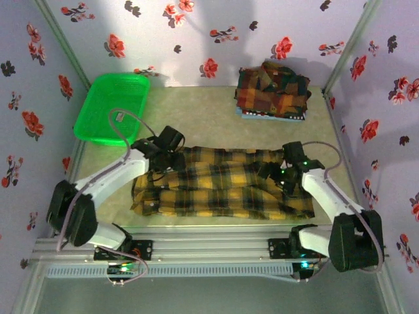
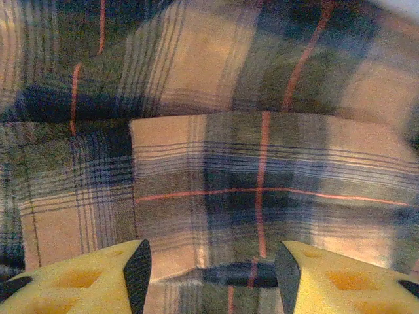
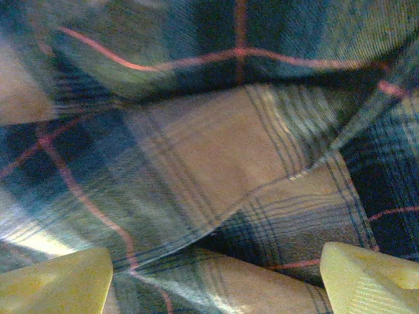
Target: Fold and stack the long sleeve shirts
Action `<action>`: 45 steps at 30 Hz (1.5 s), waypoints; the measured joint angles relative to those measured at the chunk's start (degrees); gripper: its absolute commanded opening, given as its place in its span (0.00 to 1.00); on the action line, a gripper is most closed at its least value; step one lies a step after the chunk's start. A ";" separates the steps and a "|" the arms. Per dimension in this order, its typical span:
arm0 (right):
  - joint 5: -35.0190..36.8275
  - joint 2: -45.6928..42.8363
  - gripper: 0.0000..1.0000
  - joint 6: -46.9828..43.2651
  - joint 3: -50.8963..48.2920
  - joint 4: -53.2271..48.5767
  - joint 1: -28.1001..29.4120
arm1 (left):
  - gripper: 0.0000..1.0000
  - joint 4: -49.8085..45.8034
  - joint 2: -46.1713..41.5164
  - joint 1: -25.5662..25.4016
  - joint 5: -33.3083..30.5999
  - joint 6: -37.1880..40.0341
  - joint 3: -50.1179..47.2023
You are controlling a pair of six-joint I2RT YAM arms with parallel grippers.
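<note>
While the mustard-and-black shirt (image 1: 222, 190) lies spread across the middle of the table (image 1: 196, 118), long side running left to right and edges turned in to make a broad band, both arms reach over it. The left gripper (image 1: 162, 152) sits over the shirt's upper left corner, at approx. the far edge of the cloth. The right gripper (image 1: 283, 171) is over the right part, nearer the middle of the band.

Left wrist cam: the left gripper's yellow fingers (image 2: 78, 281) stand apart at the bottom of the view w/ a moderate gap and nothing pinched btwn them. Plaid cloth w/ thin orange lines lies past the tips, and a folded flap w/ a straight left edge is directly ahead. Can't tell whether the tips touch the cloth.

Right wrist cam: the right gripper's pale yellow fingers (image 3: 55, 284) are spread wide, one at each bottom corner, w/ no cloth clamped. Rumpled plaid w/ a diagonal fold edge lies under the gap.

The other shirts (image 1: 272, 91), in red, orange and dark green check, sit folded in a stack at the back right corner of the table, well apart from the mustard one. A green basket (image 1: 111, 104) stands at the back left, near the left arm's cable loop but clear of the spread shirt.
</note>
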 measured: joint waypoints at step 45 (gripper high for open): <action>1.31 39.89 0.83 1.97 57.29 1.92 18.93 | 0.67 -5.86 -10.64 7.80 0.66 -10.49 -4.39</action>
